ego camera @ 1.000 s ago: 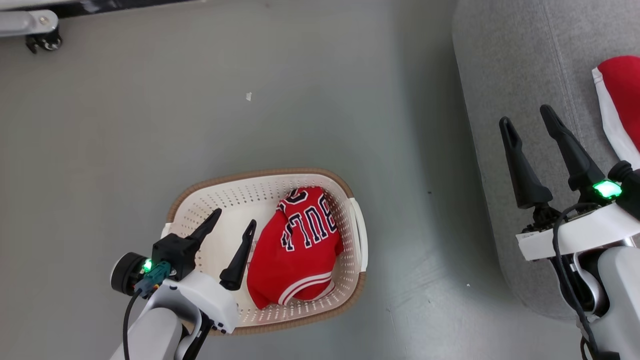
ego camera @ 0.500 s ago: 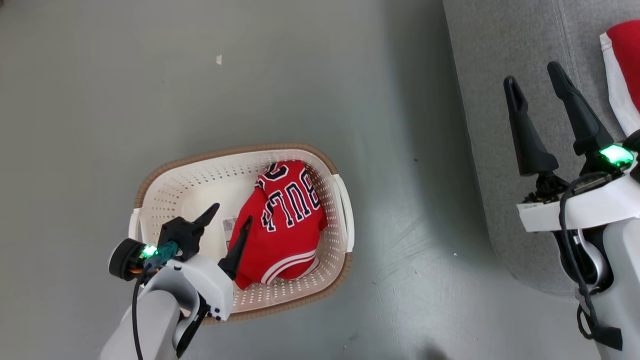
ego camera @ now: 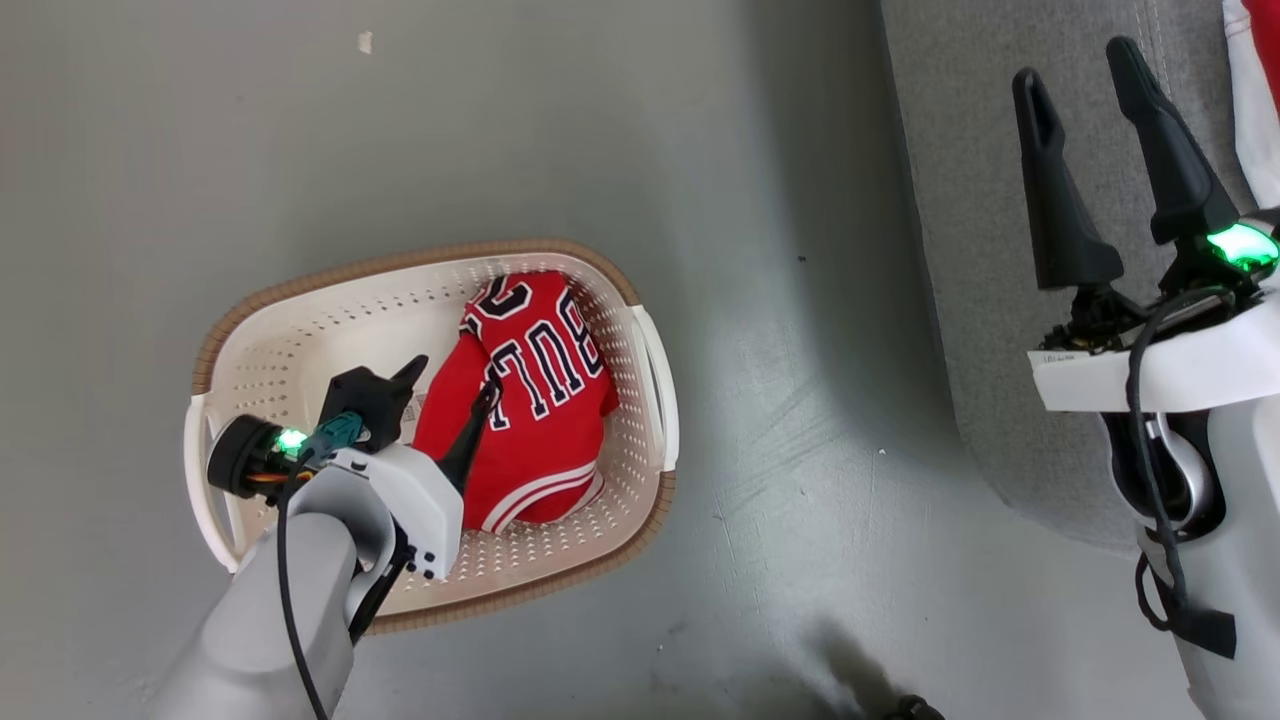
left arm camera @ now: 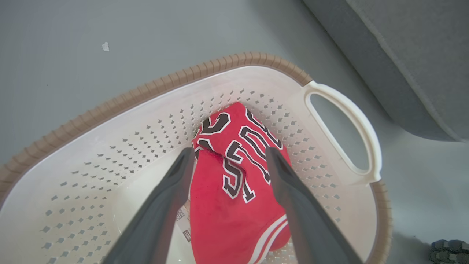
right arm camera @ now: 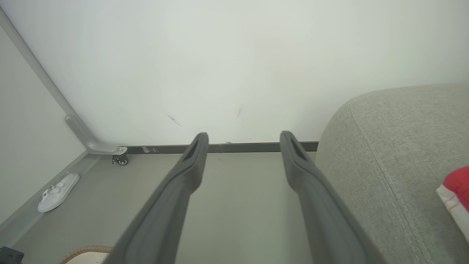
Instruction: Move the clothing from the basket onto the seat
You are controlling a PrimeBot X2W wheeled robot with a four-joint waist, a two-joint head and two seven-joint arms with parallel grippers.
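Note:
A red jersey [ego camera: 530,400] with black-and-white lettering lies crumpled in the right half of the cream perforated basket [ego camera: 400,258] on the floor. My left gripper [ego camera: 455,377] is open and lowered into the basket. In the left wrist view its fingers [left arm camera: 293,198] straddle the jersey [left arm camera: 234,198] inside the basket [left arm camera: 146,88]; I cannot tell whether they touch it. My right gripper [ego camera: 1078,65] is open and holds nothing, above the grey seat [ego camera: 980,250]. A second red garment with white trim [ego camera: 1255,90] lies on the seat [right arm camera: 384,165] to its right.
The grey floor lies between the basket and the seat. A small white scrap [ego camera: 365,41] lies beyond the basket. In the right wrist view a white slipper [right arm camera: 58,192] and a castor [right arm camera: 119,159] sit by the wall. A dark object [left arm camera: 450,249] lies near the basket's corner.
The head camera has shifted, sliding the whole scene up and left. My left gripper has gone further down into the basket, over the jersey. Both grippers stay open.

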